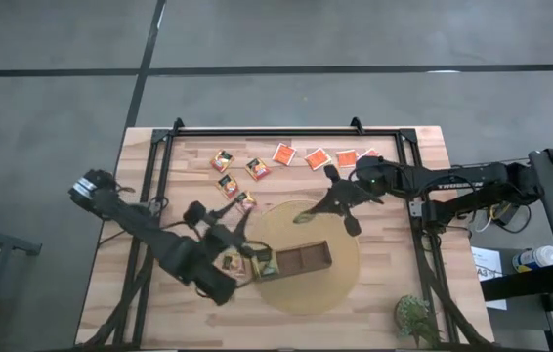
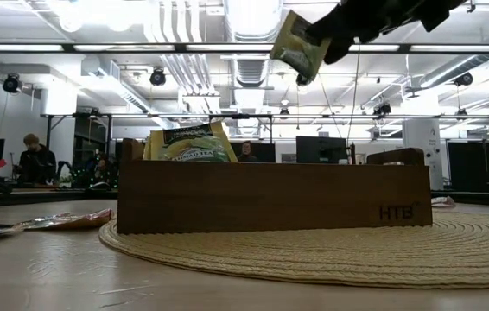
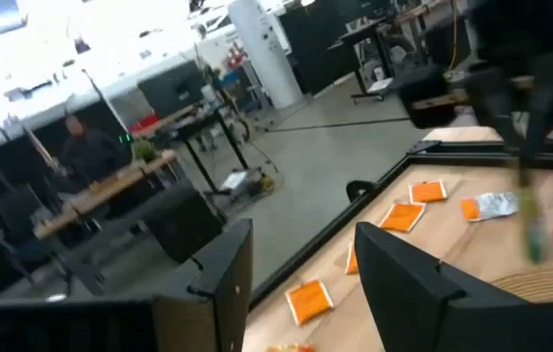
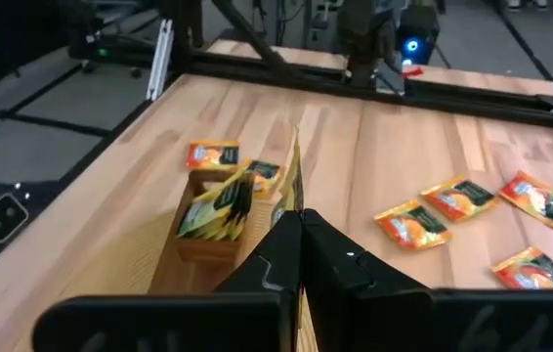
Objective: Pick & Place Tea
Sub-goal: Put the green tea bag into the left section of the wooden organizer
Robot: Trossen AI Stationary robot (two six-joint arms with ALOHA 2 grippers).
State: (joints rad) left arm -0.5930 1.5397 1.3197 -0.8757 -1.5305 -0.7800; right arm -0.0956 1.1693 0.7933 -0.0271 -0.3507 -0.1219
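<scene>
Butcher-block table (image 1: 394, 293), pale planks with a black frame. Round woven straw mat (image 1: 340, 284) carries the brown wooden tray (image 2: 270, 206), three boxy compartments, green sachets (image 2: 188, 143) upright in one end. My right gripper (image 1: 308, 217) pinches a flat green sachet (image 2: 297, 47) edge-on above the mat. My left gripper (image 1: 249, 256) hangs spread beside the tray's filled end. Orange sachets (image 1: 283, 154) lie scattered flat along the far planks.

In the low view, the wooden tray (image 2: 270, 197) hides all but the tops of the sachets (image 2: 188, 142) standing in it. The arm carrying a green sachet (image 2: 299, 47) overhead is cut off by the upper edge. Seated people (image 2: 35, 161) in the room behind are too small to make out.
</scene>
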